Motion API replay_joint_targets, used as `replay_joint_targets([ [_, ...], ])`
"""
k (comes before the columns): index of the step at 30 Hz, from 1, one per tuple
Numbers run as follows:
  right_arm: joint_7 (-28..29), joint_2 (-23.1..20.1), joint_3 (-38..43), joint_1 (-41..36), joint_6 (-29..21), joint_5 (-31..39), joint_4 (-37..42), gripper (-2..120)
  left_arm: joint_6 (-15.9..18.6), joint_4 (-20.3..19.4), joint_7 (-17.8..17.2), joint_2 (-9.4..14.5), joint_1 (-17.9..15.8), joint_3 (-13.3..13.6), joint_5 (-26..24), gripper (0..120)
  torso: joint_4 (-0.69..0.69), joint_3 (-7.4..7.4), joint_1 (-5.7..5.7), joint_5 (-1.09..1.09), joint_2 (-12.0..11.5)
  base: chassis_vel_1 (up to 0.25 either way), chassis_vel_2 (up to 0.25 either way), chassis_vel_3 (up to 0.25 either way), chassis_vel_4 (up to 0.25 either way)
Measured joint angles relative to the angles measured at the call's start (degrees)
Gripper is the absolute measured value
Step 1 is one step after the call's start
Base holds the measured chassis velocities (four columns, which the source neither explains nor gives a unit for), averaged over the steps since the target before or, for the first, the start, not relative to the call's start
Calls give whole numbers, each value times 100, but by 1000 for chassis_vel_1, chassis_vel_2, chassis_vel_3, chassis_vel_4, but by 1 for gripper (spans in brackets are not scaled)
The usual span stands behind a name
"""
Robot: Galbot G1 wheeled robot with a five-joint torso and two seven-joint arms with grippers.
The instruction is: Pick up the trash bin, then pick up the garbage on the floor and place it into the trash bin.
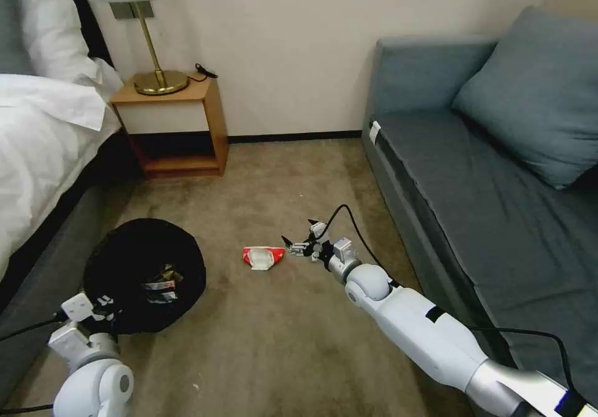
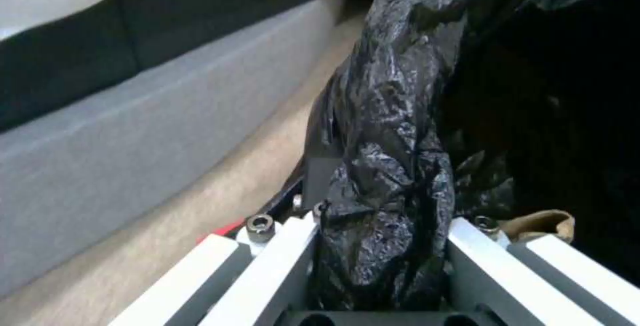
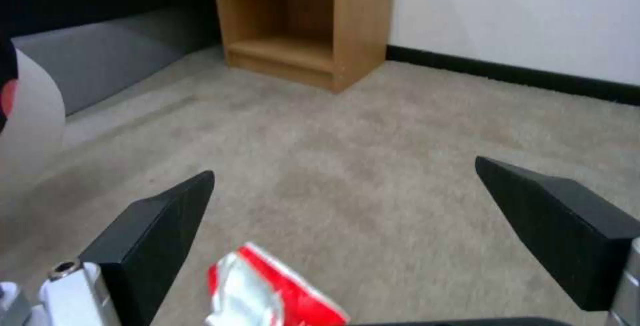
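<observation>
The trash bin (image 1: pixel 146 261), covered by its black bag, is on the left above the carpet. My left gripper (image 1: pixel 93 310) is shut on its near rim. In the left wrist view the left gripper (image 2: pixel 380 236) pinches the crinkled black bag (image 2: pixel 400 115), with a tan paper scrap (image 2: pixel 541 222) just inside. Some garbage (image 1: pixel 162 286) lies in the bin. A red-and-white packet (image 1: pixel 263 257) lies on the carpet at the centre. My right gripper (image 1: pixel 299 233) is open, above and just right of it. In the right wrist view the packet (image 3: pixel 273 291) sits well below the spread right gripper (image 3: pixel 345 168).
A bed (image 1: pixel 43 130) with a grey base runs along the left, close behind the bin. A wooden nightstand (image 1: pixel 177 124) with a brass lamp (image 1: pixel 156 62) stands at the back wall. A blue-grey sofa (image 1: pixel 486 174) fills the right. Open carpet (image 1: pixel 280 342) lies between.
</observation>
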Motion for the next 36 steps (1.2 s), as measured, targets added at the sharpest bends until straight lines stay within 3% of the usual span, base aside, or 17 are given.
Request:
replay_joint_targets([
  [13,-26,114,38,-40,77,-205,-141,100,18,101,-9,117,-36,-13,-20,1,0,0,0,0,0,-142,130,143,-132],
  [36,-102,241,-187,26,59,-377,-270,100,-44,274,-5,120,-50,-17,-9,1,-1,0,0,-1,0,-93,88,91,-99],
])
